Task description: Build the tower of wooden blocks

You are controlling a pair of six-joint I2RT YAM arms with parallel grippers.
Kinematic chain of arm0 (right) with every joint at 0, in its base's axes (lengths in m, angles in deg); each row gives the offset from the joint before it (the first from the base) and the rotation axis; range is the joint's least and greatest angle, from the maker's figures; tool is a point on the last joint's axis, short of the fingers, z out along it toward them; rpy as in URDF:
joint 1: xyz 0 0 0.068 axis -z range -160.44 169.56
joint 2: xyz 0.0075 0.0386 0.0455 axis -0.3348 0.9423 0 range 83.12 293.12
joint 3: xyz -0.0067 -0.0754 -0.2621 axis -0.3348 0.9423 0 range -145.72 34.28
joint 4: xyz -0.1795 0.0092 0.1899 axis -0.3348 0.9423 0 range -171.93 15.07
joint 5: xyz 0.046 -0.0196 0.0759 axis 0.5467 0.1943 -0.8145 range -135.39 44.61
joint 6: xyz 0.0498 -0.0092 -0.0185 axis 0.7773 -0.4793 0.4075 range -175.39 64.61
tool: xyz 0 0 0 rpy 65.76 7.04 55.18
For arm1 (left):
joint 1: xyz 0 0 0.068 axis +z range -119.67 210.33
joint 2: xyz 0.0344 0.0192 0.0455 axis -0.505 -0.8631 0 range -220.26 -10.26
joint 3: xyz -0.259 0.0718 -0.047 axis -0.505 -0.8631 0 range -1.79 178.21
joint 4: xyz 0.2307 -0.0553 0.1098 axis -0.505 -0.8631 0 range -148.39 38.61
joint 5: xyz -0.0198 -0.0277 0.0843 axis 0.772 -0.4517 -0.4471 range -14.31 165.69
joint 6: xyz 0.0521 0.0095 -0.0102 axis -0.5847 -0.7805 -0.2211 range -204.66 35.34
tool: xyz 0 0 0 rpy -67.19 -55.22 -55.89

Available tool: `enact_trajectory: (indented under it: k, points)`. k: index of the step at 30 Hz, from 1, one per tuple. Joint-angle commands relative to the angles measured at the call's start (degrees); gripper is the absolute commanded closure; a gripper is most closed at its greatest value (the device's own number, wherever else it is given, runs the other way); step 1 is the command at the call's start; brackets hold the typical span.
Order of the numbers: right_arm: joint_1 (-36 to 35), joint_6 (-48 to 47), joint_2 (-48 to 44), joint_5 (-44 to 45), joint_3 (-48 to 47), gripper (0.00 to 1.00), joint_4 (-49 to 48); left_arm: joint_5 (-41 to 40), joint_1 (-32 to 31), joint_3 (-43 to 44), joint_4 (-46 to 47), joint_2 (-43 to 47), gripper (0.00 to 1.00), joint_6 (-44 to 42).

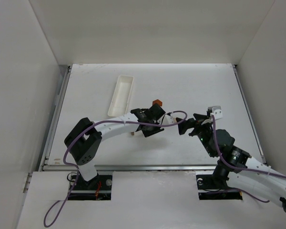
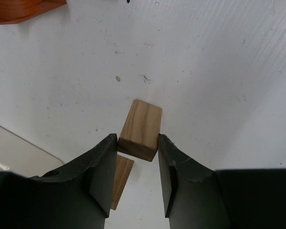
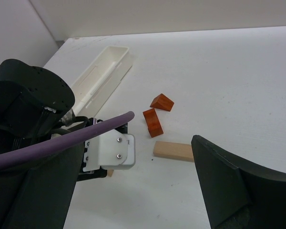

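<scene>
No standing arch shows; the pieces lie apart. My left gripper (image 2: 138,139) is shut on a light tan wood block (image 2: 140,128), pinched at the fingertips just over the white table. A second tan block (image 2: 121,179) lies flat, partly under the left finger. An orange-red piece (image 2: 24,8) lies at the far top left. In the top view the left gripper (image 1: 157,120) is mid-table, just below the orange piece (image 1: 157,102). My right gripper (image 3: 133,191) is wide open and empty, facing two orange-red pieces (image 3: 162,102) (image 3: 152,122) and a flat tan block (image 3: 174,150).
A long white tray (image 1: 121,95) lies at the back left, also seen in the right wrist view (image 3: 102,76). A small tan block (image 1: 131,135) lies beside the left forearm. The two grippers (image 1: 190,125) are close together. White walls enclose the table.
</scene>
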Motion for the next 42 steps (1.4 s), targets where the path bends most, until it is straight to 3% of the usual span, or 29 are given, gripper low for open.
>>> enact_trajectory:
  k: [1, 12, 27, 42]
  points:
    - [-0.2, 0.1, -0.1, -0.4, -0.8, 0.00, -3.1, -1.5, -0.4, 1.5, -0.4, -0.5, 0.88, 0.2]
    - [-0.2, 0.1, -0.1, -0.4, -0.3, 0.00, -3.1, -1.5, -0.4, 2.0, -0.4, -1.1, 0.87, 0.2]
    - [-0.2, 0.1, -0.6, -0.4, -0.3, 0.00, -3.1, 0.7, -0.4, 2.0, -1.0, -1.1, 0.70, 0.2]
    - [-0.2, 0.1, -0.6, -0.4, -0.3, 0.00, -3.1, -0.4, -0.4, 1.5, -1.0, -1.1, 0.64, -0.4]
